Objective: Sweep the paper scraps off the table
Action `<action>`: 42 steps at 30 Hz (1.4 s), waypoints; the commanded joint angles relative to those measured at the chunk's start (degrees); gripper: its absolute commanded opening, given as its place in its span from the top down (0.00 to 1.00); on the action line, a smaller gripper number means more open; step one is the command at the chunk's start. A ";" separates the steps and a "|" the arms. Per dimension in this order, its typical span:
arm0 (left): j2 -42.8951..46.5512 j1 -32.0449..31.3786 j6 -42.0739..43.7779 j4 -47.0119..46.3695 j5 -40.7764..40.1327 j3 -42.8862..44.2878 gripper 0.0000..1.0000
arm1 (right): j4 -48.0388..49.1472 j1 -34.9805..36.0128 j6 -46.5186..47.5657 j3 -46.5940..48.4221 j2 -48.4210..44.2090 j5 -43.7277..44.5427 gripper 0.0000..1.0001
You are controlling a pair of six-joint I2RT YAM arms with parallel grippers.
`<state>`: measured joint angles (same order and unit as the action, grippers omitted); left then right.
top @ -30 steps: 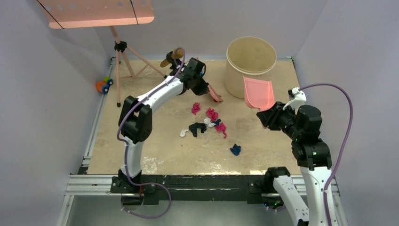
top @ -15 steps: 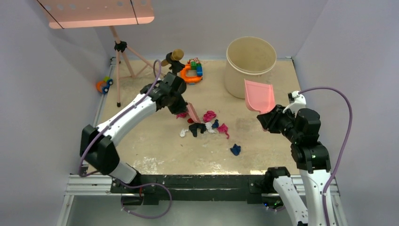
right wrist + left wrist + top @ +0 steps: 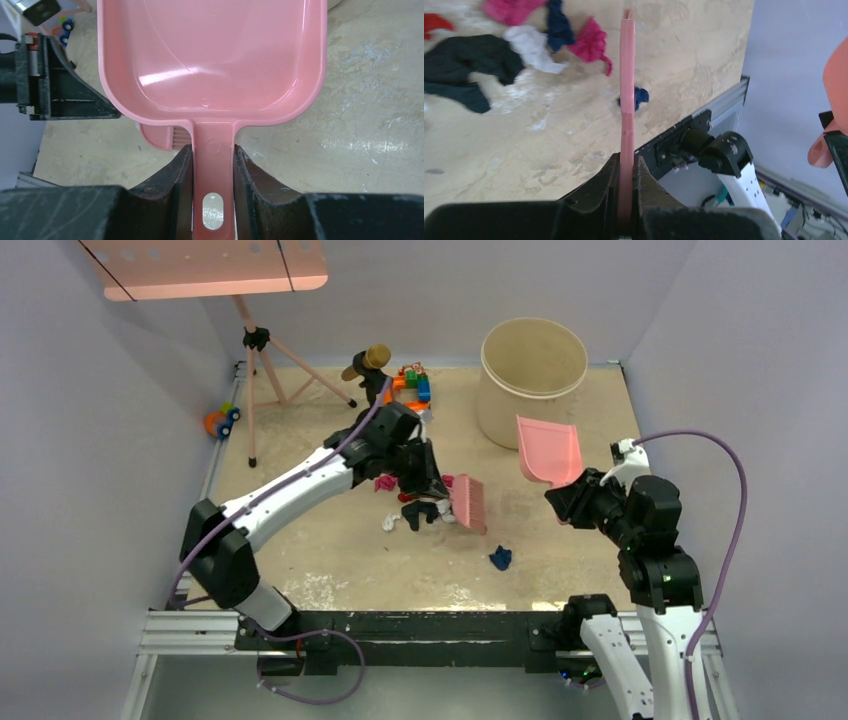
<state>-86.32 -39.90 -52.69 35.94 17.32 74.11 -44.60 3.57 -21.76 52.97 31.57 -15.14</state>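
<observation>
Paper scraps (image 3: 420, 510) in navy, white, pink and red lie bunched mid-table (image 3: 330, 560), and one blue scrap (image 3: 500, 558) lies apart, nearer the front. My left gripper (image 3: 435, 485) is shut on a pink brush (image 3: 468, 502), whose head stands at the right edge of the bunch. The left wrist view shows the brush (image 3: 626, 75) edge-on between the jaws (image 3: 626, 170), with scraps (image 3: 531, 42) left of it and the blue scrap (image 3: 640, 96) just behind it. My right gripper (image 3: 575, 495) is shut on the handle of a pink dustpan (image 3: 548, 450), held off the table to the right of the brush. Seen from the right wrist, the pan (image 3: 212, 55) is empty above that gripper (image 3: 213, 165).
A tall beige bucket (image 3: 533, 365) stands at the back right, just behind the dustpan. Toy blocks with an orange ring (image 3: 410, 385) and a brown-headed stand (image 3: 368, 358) sit at the back middle. A tripod (image 3: 262, 380) stands back left, and a small toy (image 3: 220, 420) lies off the table's left edge.
My left arm swung the brush from the far side of the scraps up and over to their right edge. The pink scraps shifted. The dustpan barely moved.
</observation>
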 commanded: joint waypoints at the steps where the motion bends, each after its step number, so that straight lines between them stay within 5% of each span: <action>1: -7.78 -5.29 7.14 1.70 8.64 10.11 1.00 | 0.57 0.07 1.27 -0.19 -0.94 -2.59 1.00; 13: -19.08 -10.55 11.33 5.93 12.19 15.32 1.00 | 1.96 -0.01 1.45 -1.19 0.42 -4.20 1.00; 20: -21.04 -10.47 18.56 22.47 -10.08 22.37 1.00 | 1.80 0.09 1.62 -1.20 0.80 -4.54 1.00; 30: -13.58 -10.30 22.15 37.71 -26.84 29.38 1.00 | 1.88 0.07 1.52 -1.29 0.94 -4.31 1.00; 42: -7.43 -8.78 20.49 20.66 -15.57 25.97 1.00 | 1.45 0.12 1.26 -1.41 0.86 -3.85 1.00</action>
<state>-93.60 -49.91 -30.92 66.08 -1.67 100.64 -45.28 3.57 -21.34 51.70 32.27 -18.96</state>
